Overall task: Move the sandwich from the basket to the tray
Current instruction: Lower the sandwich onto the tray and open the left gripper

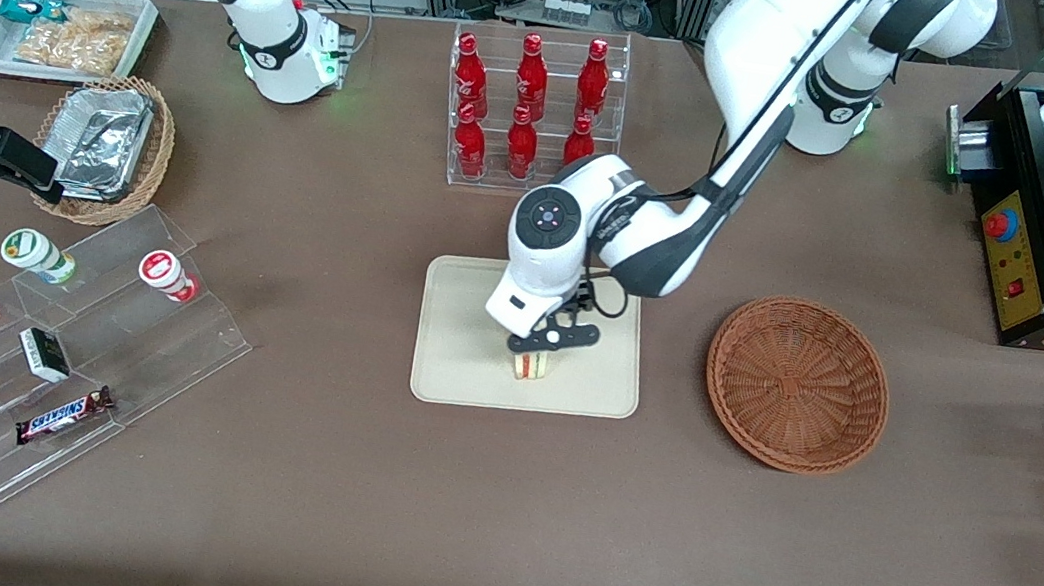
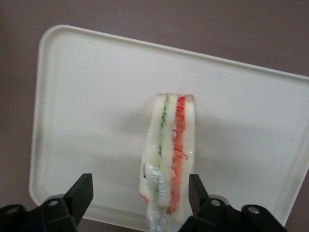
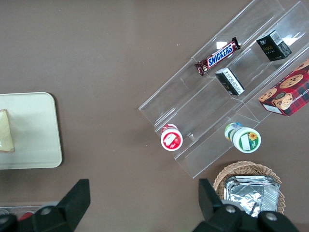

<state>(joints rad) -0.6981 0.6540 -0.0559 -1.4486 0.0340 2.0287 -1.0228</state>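
Sandwich (image 2: 169,159) was found resting on the tray (image 1: 462,366), standing on edge with its green and red filling layers showing, near the middle of the tray. The gripper (image 1: 552,337) stood directly above it. In the wrist view its fingers (image 2: 81,193) were spread wide, one on each side of the sandwich and clear of the bread, gripping nothing. The basket (image 1: 798,384), lying toward the working arm's end of the table, held nothing. In my judgement the transfer was essentially complete: the sandwich was delivered and let go, leaving only the arm's lift away.

Count: one sandwich, one tray, one reddish-brown basket. Also noted: six red bottles (image 1: 527,107) in a clear rack, farther from the front camera than the tray.
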